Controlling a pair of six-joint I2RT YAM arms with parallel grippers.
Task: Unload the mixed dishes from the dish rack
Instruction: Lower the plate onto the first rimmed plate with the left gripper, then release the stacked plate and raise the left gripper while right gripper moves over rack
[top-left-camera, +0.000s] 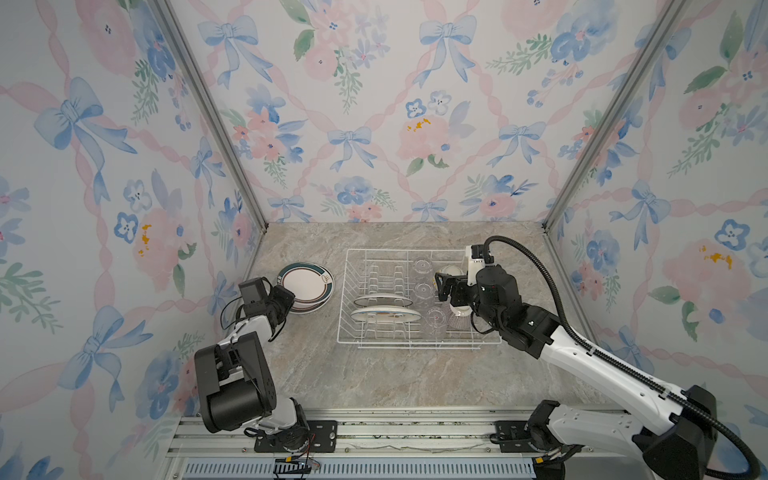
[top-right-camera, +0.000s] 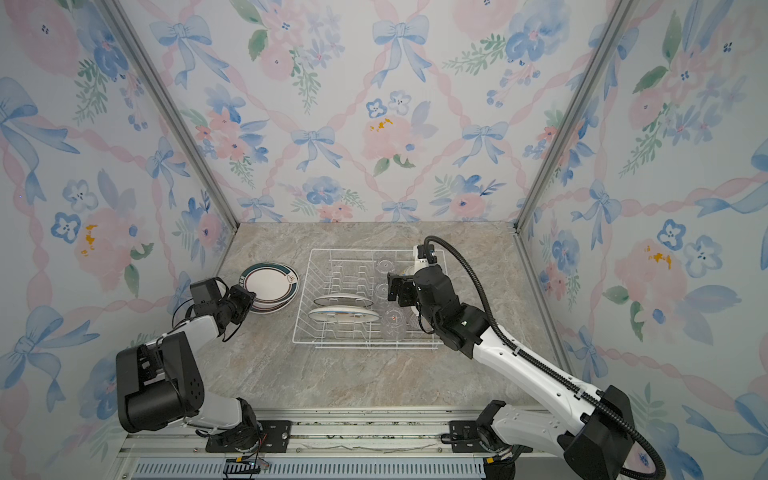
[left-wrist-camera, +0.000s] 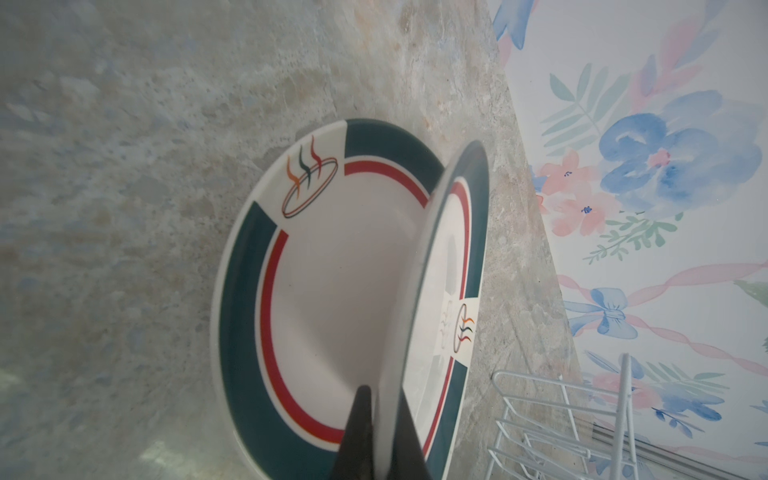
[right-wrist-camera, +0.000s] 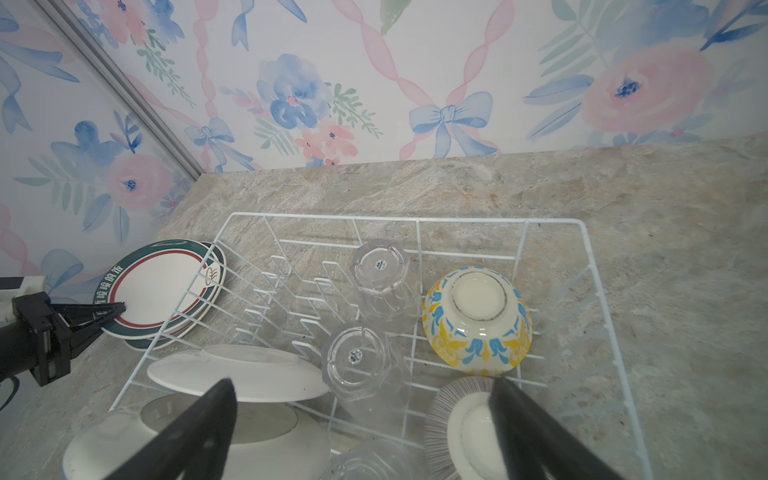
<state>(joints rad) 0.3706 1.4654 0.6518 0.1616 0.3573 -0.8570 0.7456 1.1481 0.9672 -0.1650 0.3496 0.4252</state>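
Note:
The white wire dish rack (top-left-camera: 415, 250) (top-right-camera: 374, 250) stands mid-counter. It holds two plates on edge (top-left-camera: 380, 300) (right-wrist-camera: 249, 370), three upturned clear glasses (right-wrist-camera: 382, 274) (right-wrist-camera: 357, 361) (top-left-camera: 435, 320), a yellow-blue bowl (right-wrist-camera: 478, 320) and a grey-striped bowl (right-wrist-camera: 461, 424), both upside down. My right gripper (right-wrist-camera: 362, 384) (top-left-camera: 441, 286) hangs open above the glasses and holds nothing. Left of the rack, my left gripper (left-wrist-camera: 380, 419) (top-left-camera: 291, 301) is shut on the rim of a green-banded plate (left-wrist-camera: 449, 257), which is tilted over another plate (left-wrist-camera: 332, 270) lying flat on the counter.
The marble counter (top-left-camera: 374, 374) is walled by floral panels at the back and on both sides. The two plates outside the rack lie close to the left wall (top-left-camera: 232, 257). Both arm bases sit on the rail (top-left-camera: 395, 432) at the front edge.

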